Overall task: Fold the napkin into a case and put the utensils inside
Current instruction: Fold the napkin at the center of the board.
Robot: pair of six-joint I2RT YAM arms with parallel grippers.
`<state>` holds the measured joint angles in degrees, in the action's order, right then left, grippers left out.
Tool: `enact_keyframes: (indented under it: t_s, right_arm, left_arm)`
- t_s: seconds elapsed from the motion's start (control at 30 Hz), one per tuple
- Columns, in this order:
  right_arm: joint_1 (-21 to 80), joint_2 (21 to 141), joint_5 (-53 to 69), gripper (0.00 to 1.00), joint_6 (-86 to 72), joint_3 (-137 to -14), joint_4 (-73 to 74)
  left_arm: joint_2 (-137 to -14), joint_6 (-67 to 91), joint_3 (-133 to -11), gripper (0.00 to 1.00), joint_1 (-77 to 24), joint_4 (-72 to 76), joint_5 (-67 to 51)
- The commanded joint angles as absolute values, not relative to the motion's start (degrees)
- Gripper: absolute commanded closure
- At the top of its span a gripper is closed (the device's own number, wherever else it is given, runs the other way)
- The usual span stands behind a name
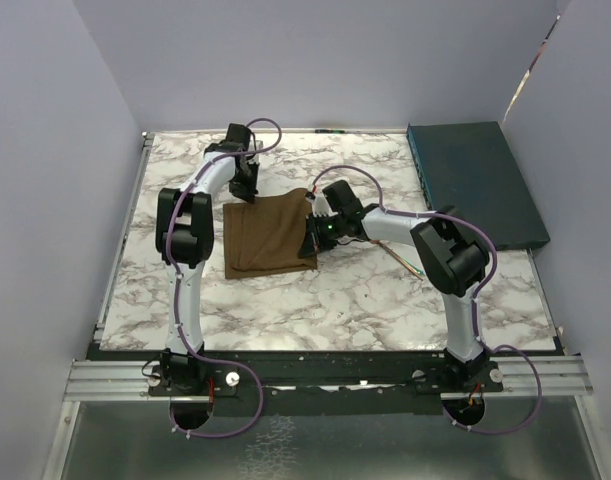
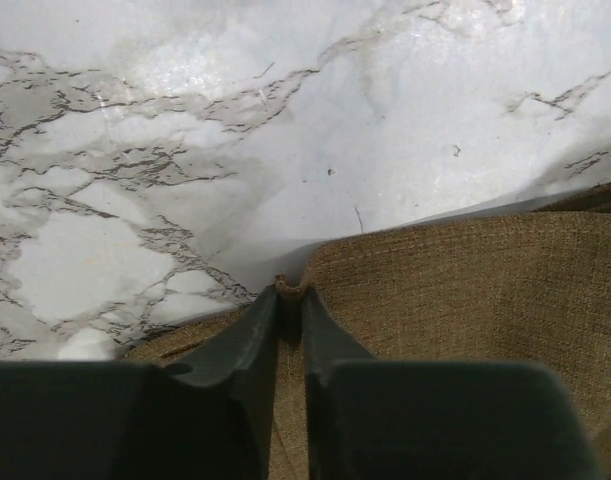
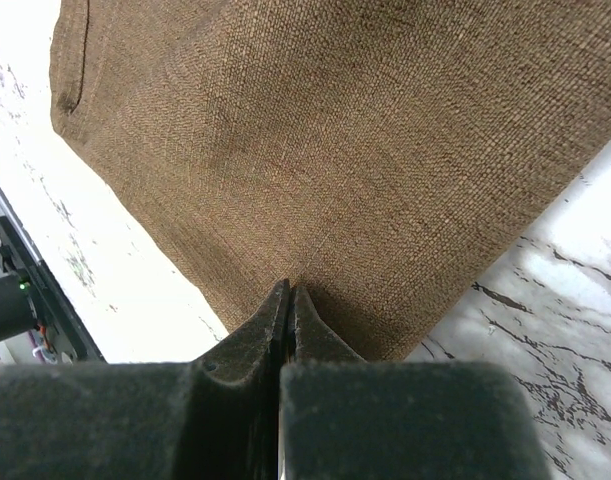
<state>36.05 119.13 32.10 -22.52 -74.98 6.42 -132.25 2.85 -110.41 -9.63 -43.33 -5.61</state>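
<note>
One pinch holds the brown napkin [image 1: 268,237], lying flat mid-table (between the arms) on the marble table [image 1: 325,300]: left gripper [image 2: 290,292] is closing on its far edge, right gripper [image 3: 288,292] clamps its right edge.

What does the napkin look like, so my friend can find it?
Start at the marble table and look between the left arm and right arm. The napkin is the flat brown cloth there, unlike the dark teal box at far right.

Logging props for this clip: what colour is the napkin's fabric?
The napkin is plain brown, finely woven; the right wrist view shows it best.
</note>
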Motion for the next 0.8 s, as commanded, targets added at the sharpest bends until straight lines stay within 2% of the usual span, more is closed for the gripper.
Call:
enact_keyframes:
  t_s: [0.0,0.13,0.5,0.6,0.77]
  right_arm:
    - [36.29,116.68,33.23,0.99,-22.77,-74.20,5.62]
    - [36.25,116.46,32.85,0.99,-22.71,-74.34,5.76]
    - [36.29,118.30,32.74,0.99,-22.95,-77.78,6.45]
    - [36.32,119.20,33.26,0.95,-23.51,-78.42,6.10]
    - [37.22,120.33,34.22,0.94,-23.64,-79.94,6.28]
  left_arm:
    - [-129.85,2.30,-108.04,0.92,-10.46,-42.13,-1.31]
    - [-126.59,1.87,-106.24,1.00,-10.56,-40.92,2.70]
    - [-117.97,0.26,-101.77,1.00,-10.59,-39.20,6.81]
    - [-116.57,-1.29,-99.99,1.00,-10.55,-38.80,6.99]
    - [-116.06,-2.28,-97.89,1.00,-10.60,-38.09,8.03]
